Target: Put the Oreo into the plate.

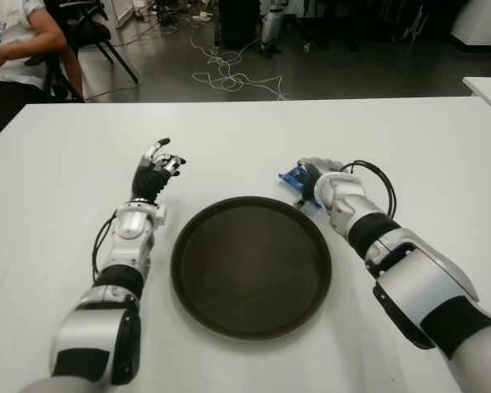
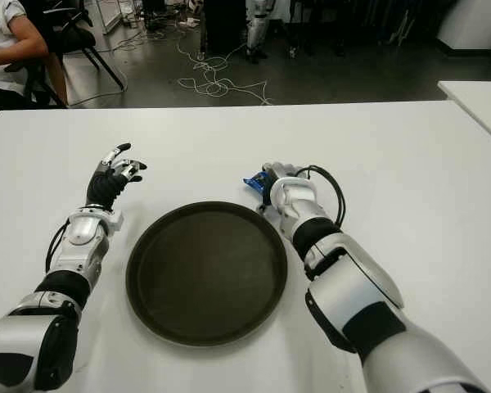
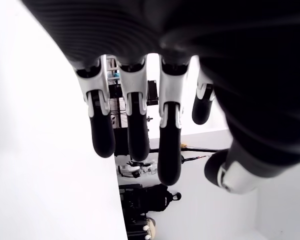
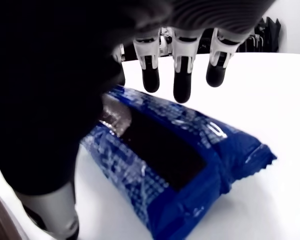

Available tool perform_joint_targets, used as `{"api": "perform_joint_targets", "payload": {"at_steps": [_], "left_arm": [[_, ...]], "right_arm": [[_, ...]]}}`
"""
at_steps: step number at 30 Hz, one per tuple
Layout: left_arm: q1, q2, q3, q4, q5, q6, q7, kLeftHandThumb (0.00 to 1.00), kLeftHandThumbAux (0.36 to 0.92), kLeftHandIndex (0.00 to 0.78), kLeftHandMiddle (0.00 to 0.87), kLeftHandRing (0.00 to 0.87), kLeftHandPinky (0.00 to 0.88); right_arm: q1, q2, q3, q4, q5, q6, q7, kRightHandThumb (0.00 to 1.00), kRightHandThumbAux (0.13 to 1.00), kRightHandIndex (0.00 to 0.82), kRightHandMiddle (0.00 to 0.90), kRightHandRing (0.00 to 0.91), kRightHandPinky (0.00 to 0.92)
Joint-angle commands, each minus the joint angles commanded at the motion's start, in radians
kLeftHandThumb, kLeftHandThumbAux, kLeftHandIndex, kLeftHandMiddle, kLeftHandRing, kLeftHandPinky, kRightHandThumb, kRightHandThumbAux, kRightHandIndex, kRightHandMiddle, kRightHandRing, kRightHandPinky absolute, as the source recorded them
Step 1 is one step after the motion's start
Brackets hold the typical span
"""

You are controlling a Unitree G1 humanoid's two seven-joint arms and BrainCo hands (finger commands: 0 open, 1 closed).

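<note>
Blue Oreo pack lies flat beside the plate, under your right hand, whose spread fingers hold nothing.

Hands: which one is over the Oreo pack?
The right hand, fingers open above the blue Oreo pack. The left hand shows left of the plate, empty.

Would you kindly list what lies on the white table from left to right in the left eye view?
Robot's open left hand → round dark brown plate → blue Oreo packet, under the right hand, whose fingers hang open over it.
</note>
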Motion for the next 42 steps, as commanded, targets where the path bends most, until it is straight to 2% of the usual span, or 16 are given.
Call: {"api": "perform_joint_targets", "payload": {"at_steps": [16,25,31,42], "left_arm": [[-0.002,0.011,-0.005,0.003,0.013,0.005,0.000,0.937,0.632,0.160,0.462,0.282,0.332],[-0.002,0.015,-0.001,0.009,0.010,0.000,-0.004,0.935,0.634,0.163,0.462,0.283,0.329],[-0.002,0.017,0.000,0.008,0.008,0.000,-0.011,0.935,0.633,0.165,0.462,0.284,0.323],[0.001,0.019,0.001,-0.002,0.006,0.008,-0.011,0.937,0.632,0.153,0.462,0.275,0.323]], "right_arm": [[0.004,-0.004,-0.028,0.026,0.010,-0.028,-0.036,0.000,0.806,0.108,0.151,0.144,0.093],[-0.002,-0.016,-0.015,0.034,-0.006,-0.031,-0.027,0.000,0.792,0.111,0.157,0.151,0.108],[-0.006,-0.013,-0.011,0.043,-0.008,-0.018,-0.049,0.000,0.767,0.152,0.197,0.209,0.215],[-0.020,-0.011,-0.027,0.035,0.003,-0.013,-0.102,0.000,0.764,0.243,0.277,0.285,0.303]]}}
